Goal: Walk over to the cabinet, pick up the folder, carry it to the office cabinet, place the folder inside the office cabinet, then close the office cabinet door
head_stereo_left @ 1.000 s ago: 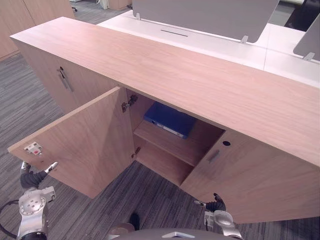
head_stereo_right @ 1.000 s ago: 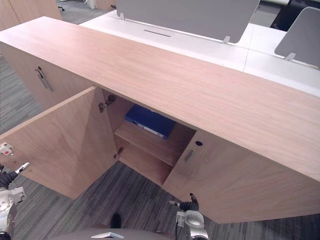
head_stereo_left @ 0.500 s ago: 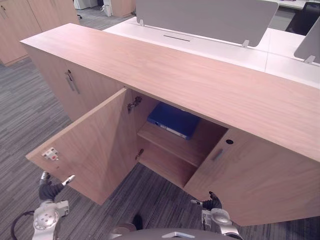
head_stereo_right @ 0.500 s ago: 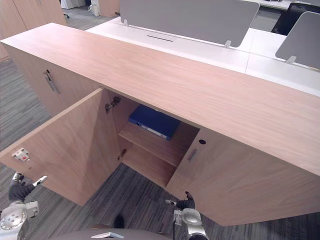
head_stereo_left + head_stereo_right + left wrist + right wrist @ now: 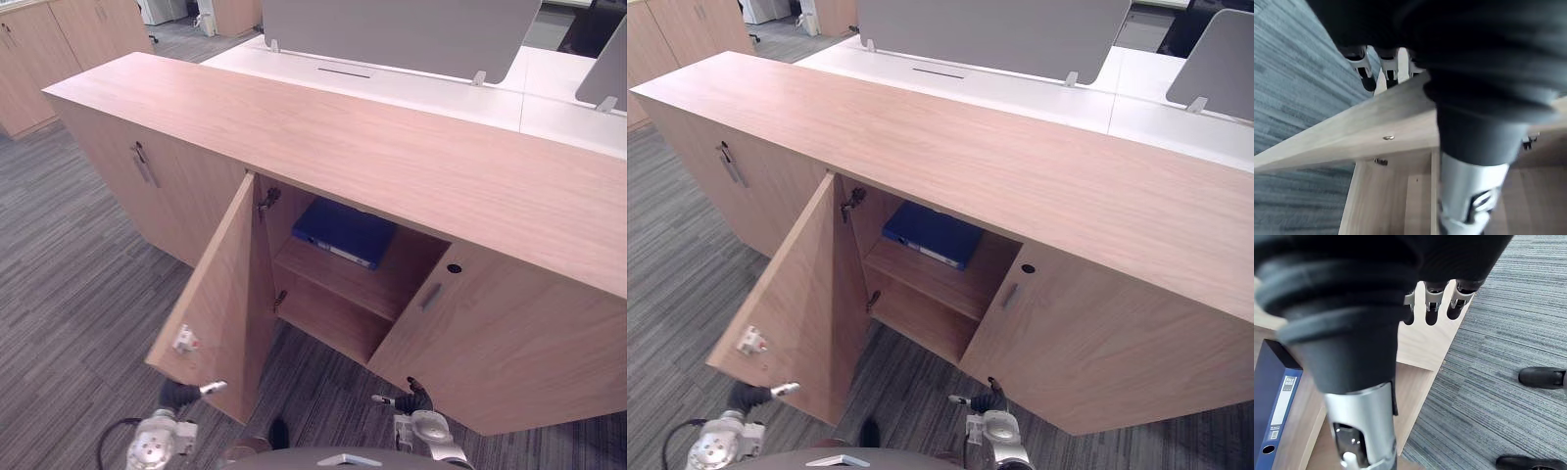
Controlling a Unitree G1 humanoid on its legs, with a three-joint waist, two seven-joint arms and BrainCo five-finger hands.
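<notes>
A blue folder point(image 5: 345, 230) lies flat on the upper shelf inside the open wooden office cabinet point(image 5: 411, 166). The cabinet's left door point(image 5: 220, 304) stands about half open, edge toward me. My left hand point(image 5: 181, 394) is low at the door's outer bottom corner; in the left wrist view its straight fingers point(image 5: 1376, 68) rest against the door board point(image 5: 1352, 132). Low in front of the shut right door hangs my right hand point(image 5: 411, 398), holding nothing, its fingers point(image 5: 1432, 308) relaxed. The folder point(image 5: 1273, 401) also shows past that hand.
The compartment's right door point(image 5: 490, 343) is shut, with a small handle point(image 5: 429, 296). Another shut door with a handle point(image 5: 144, 164) is further left. White desks with grey dividers point(image 5: 392, 29) stand behind the cabinet. More wooden cabinets point(image 5: 39, 49) at the far left. Grey carpet point(image 5: 69, 274) underfoot.
The left door has swung from wide open to about half open, toward the cabinet. My left hand has moved right with its lower corner. The view has shifted slightly.
</notes>
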